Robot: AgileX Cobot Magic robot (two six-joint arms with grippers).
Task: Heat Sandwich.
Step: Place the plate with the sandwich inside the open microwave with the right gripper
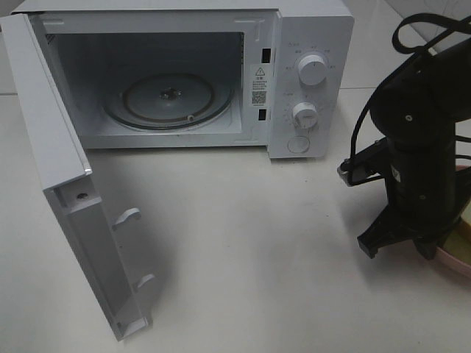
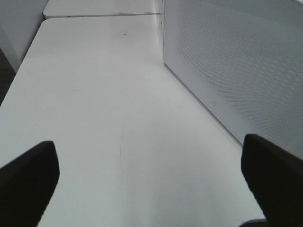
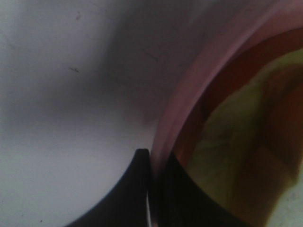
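The sandwich, likely soft and light, handles best by its stiff plate, whose rim the right tool clamps.

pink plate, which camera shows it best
Right wrist view: the pink plate curves across the picture close up, though blurred. Exterior high shows only a sliver behind the right arm. Left wrist shows none of it.

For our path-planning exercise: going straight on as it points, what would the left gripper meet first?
Likely nothing: the left gripper faces open table, with the microwave door off to one side.
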